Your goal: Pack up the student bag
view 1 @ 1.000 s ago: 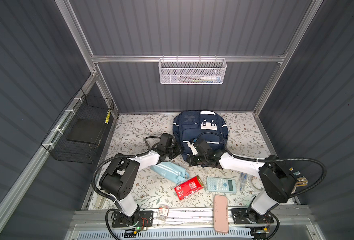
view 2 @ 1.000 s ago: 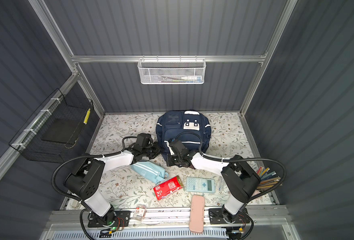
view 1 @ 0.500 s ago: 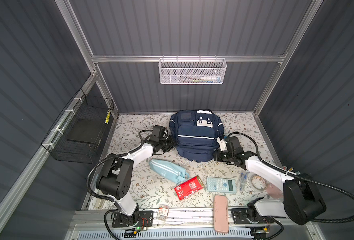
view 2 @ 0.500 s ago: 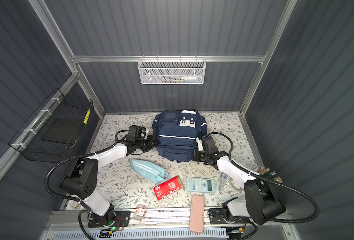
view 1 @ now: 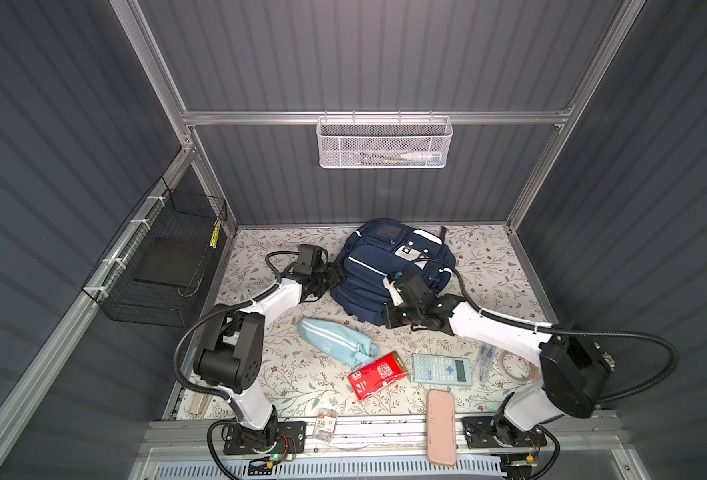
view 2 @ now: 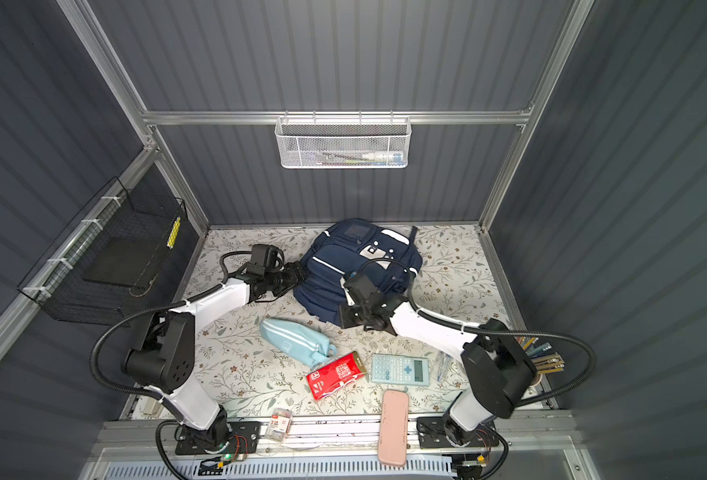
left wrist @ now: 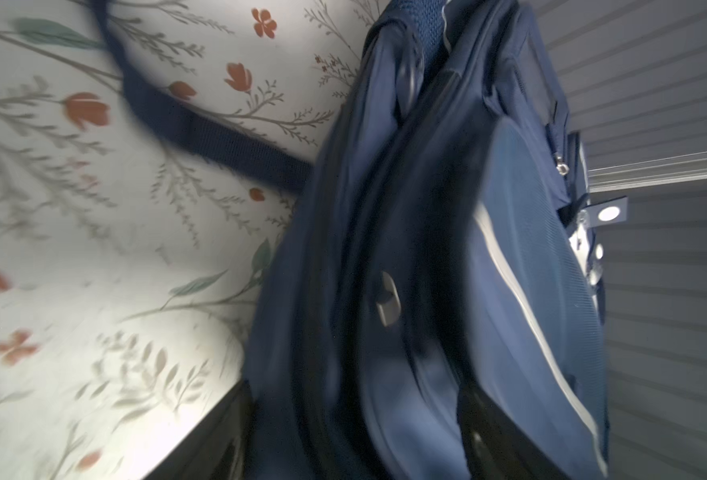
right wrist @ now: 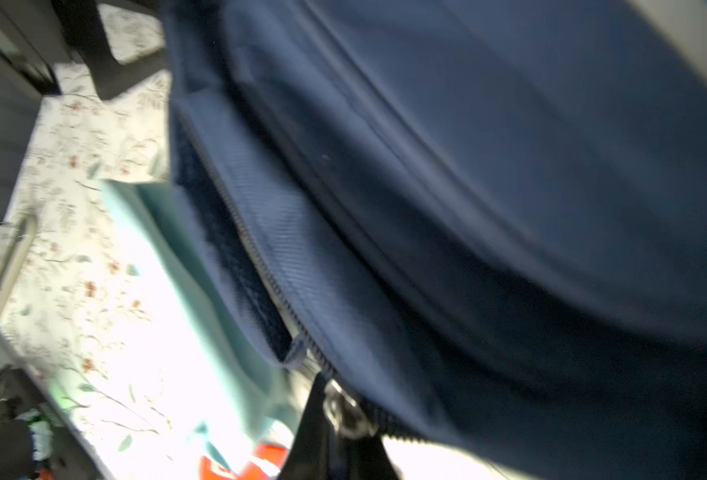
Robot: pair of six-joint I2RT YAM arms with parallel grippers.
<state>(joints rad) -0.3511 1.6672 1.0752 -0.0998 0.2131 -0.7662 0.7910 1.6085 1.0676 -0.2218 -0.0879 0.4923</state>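
Note:
The navy student bag (view 1: 385, 266) (view 2: 343, 266) lies at the back middle of the floral table, in both top views. My left gripper (view 1: 337, 276) (view 2: 297, 272) is against its left side. In the left wrist view its dark fingers (left wrist: 218, 436) stand wide apart, open, with the bag's fabric (left wrist: 426, 249) between them. My right gripper (view 1: 395, 318) (view 2: 349, 320) is at the bag's near edge. The right wrist view shows it (right wrist: 343, 432) shut on a metal zipper pull (right wrist: 345, 411) of the bag (right wrist: 509, 166).
In front of the bag lie a light blue pouch (view 1: 335, 343), a red packet (view 1: 378, 374), a calculator (view 1: 441, 369), pens (view 1: 484, 361) and a pink case (view 1: 441, 428). A black wire basket (view 1: 164, 266) hangs on the left wall, a white mesh basket (view 1: 385, 143) on the back wall.
My right gripper has swung from the bag's right side to its near edge. The bag has turned a little. The left gripper stays at the bag's left side.

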